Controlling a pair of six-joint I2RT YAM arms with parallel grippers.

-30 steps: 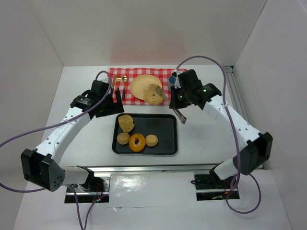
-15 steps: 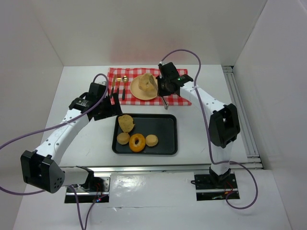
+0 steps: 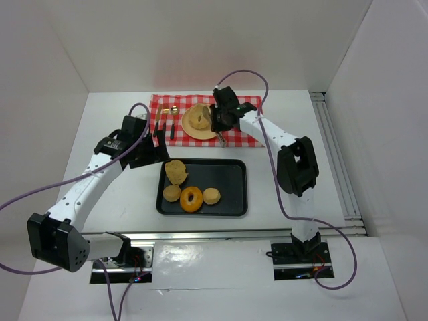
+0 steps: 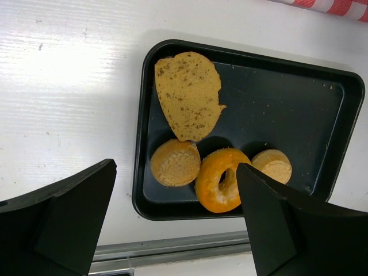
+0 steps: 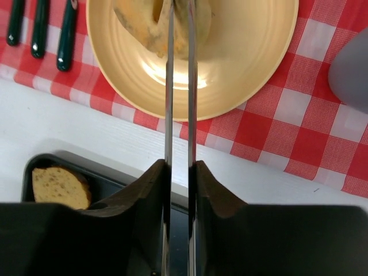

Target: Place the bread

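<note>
A slice of bread (image 3: 198,119) is at the yellow plate (image 3: 202,134) on the red checked cloth. My right gripper (image 3: 224,118) is shut on metal tongs (image 5: 179,109), whose two blades run up to the bread (image 5: 150,24) over the plate (image 5: 247,63). The blade tips are narrowly apart at the bread; I cannot tell whether they still grip it. My left gripper (image 3: 148,148) is open and empty, above the left side of the black tray (image 3: 234,168). In the left wrist view the left gripper (image 4: 177,172) hovers over the tray (image 4: 276,103).
The tray holds a bread slice (image 4: 188,95), a doughnut (image 4: 221,179) and two small round buns (image 4: 174,162). Dark-handled cutlery (image 3: 166,124) lies on the cloth (image 3: 249,138) left of the plate. A grey-blue cup (image 5: 352,75) stands right of the plate.
My right arm has swung left and back, carrying the tongs and bread from the plate's right edge to over the plate. The left arm has barely moved.
</note>
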